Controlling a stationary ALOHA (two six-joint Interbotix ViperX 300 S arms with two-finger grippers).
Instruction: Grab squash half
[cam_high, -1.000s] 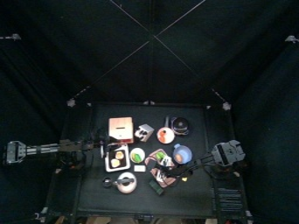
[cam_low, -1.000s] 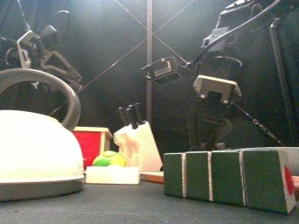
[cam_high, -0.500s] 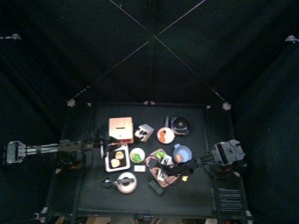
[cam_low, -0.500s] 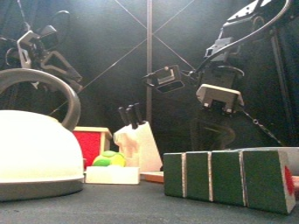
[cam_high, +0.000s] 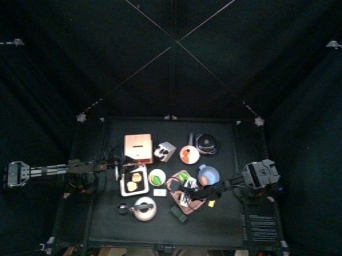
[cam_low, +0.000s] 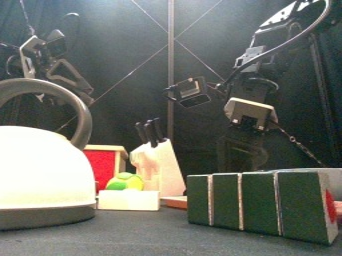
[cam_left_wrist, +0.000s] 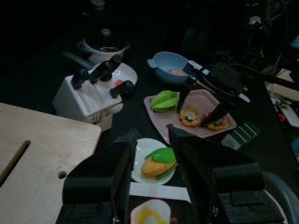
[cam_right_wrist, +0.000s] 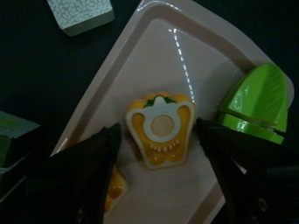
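Note:
A squash half (cam_right_wrist: 162, 129), yellow with an orange cut face, lies on a pale pink tray (cam_right_wrist: 140, 61). My right gripper (cam_right_wrist: 162, 145) is open right over it, one jaw on each side, not closed on it. A second orange piece (cam_right_wrist: 114, 198) lies at the tray's edge. The left wrist view shows the same tray (cam_left_wrist: 239, 133), the squash (cam_left_wrist: 194, 108) and the right gripper (cam_left_wrist: 218, 85) above it. My left gripper (cam_left_wrist: 156, 154) is open and empty above the edge of a white-rimmed tray (cam_left_wrist: 149, 175) holding eggs.
A green vegetable piece (cam_right_wrist: 260, 103) lies beside the squash on the tray. A white knife block (cam_left_wrist: 91, 87), a blue bowl (cam_left_wrist: 172, 64) and a wooden board (cam_left_wrist: 30, 144) stand nearby. A white kettle (cam_low: 40, 175) and green blocks (cam_low: 267, 202) crowd the table's front.
My right arm has dipped a little and shifted slightly toward the tray. The left arm has not moved.

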